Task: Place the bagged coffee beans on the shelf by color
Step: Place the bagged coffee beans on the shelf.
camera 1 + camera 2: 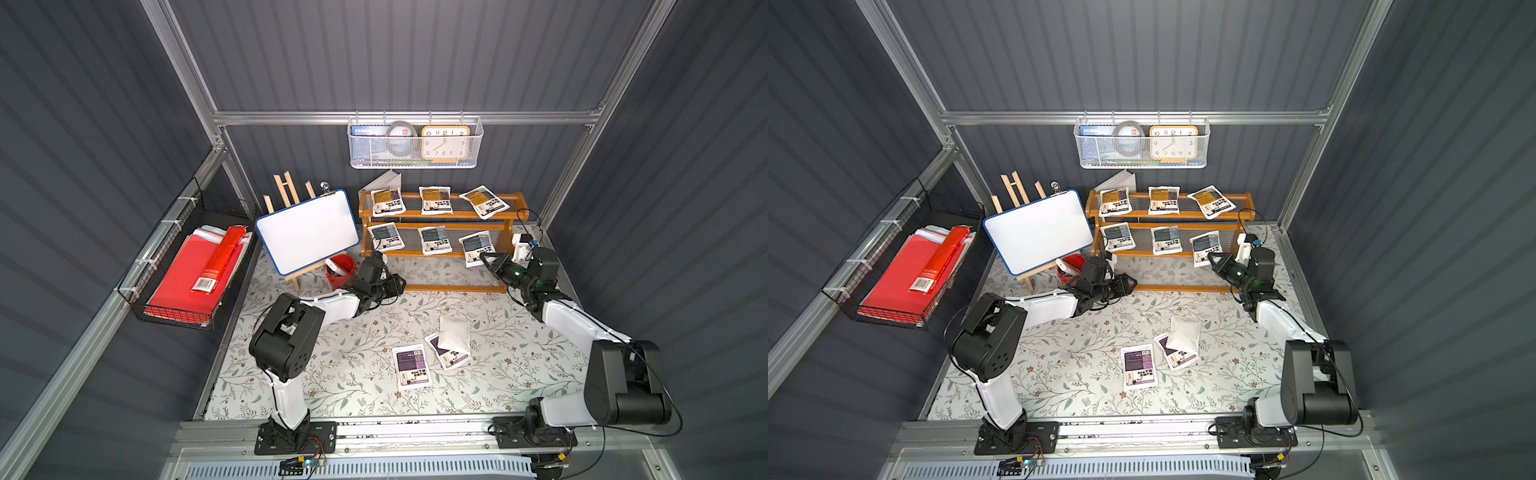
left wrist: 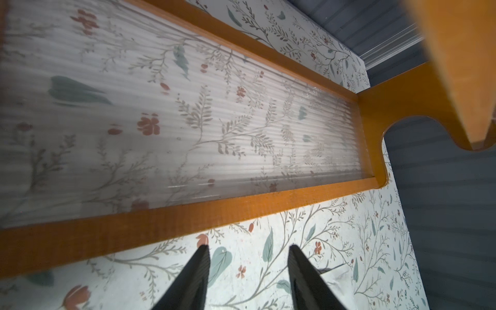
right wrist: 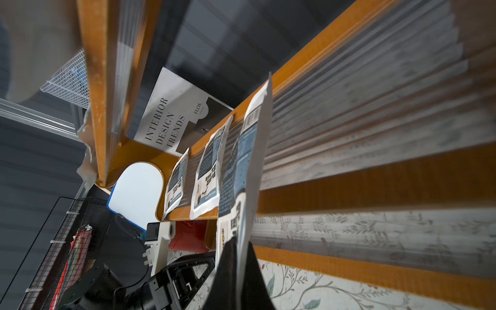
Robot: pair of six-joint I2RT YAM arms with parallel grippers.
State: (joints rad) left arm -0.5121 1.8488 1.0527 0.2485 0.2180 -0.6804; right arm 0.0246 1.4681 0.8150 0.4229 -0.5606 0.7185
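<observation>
The right gripper [image 1: 484, 257] pinches the near edge of a blue-grey pouch [image 1: 476, 245], which overhangs the front rail at the right end of the middle tier of the shelf [image 1: 440, 215]. The left gripper [image 2: 248, 248], with fingers spread, hovers over the table [image 2: 375, 255] just before the lowest rail.

Face-down pouch [image 1: 454, 334] on the table [image 1: 332, 374]: label colour hidden, and it covers half the purple pouch [image 1: 449, 359]. Pouch print is too small to read in both top views. Left pincer [image 2: 248, 248]: only the fingertips are in frame. Right pincer [image 3: 237, 257]: blurred, cut off, clamped on the blue-grey pouch [image 3: 233, 174]. Book [image 1: 384, 183] sits mostly behind the shelf [image 1: 449, 287].
</observation>
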